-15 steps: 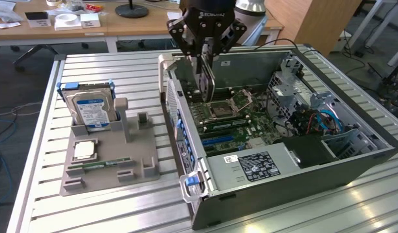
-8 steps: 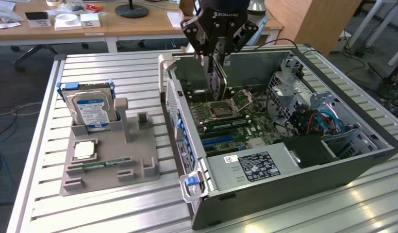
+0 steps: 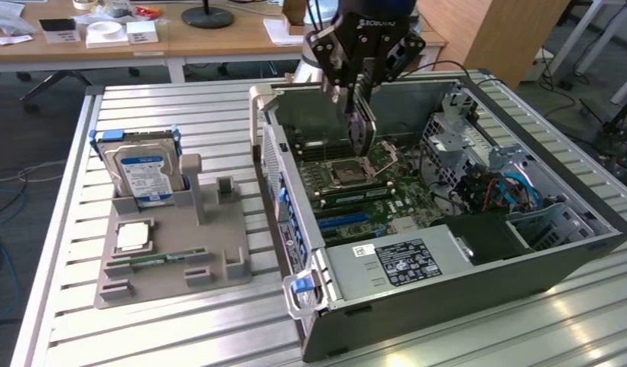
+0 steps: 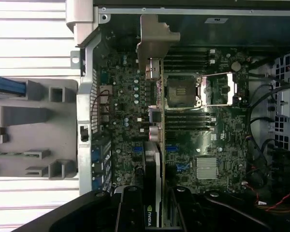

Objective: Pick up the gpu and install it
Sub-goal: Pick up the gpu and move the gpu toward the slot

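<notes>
Grey plastic holder [image 3: 224,243] on the exterior view's left carried a hard drive [image 3: 145,172], a processor chip [image 3: 133,235] and a memory stick [image 3: 155,258]. The gripper [image 3: 359,98] had its fingers clamped on the gpu [image 3: 362,131], held on edge inside the open computer case [image 3: 477,287], over the motherboard [image 3: 395,195].

Case [image 3: 558,252] open on top, so the hand [image 3: 361,107] has a straight way in, gpu [image 3: 362,136] clamped edge-down above the motherboard [image 3: 395,191]. Tight down there: raised socket latch [image 3: 385,157] just beside the card, drive cage [image 3: 462,134] and cables [image 3: 508,191] on the exterior view's right, power supply [image 3: 401,261] near. Outside, on the exterior view's left, a processor chip and a memory stick sit in the grey holder beside the upright hard drive [image 3: 148,174].
</notes>
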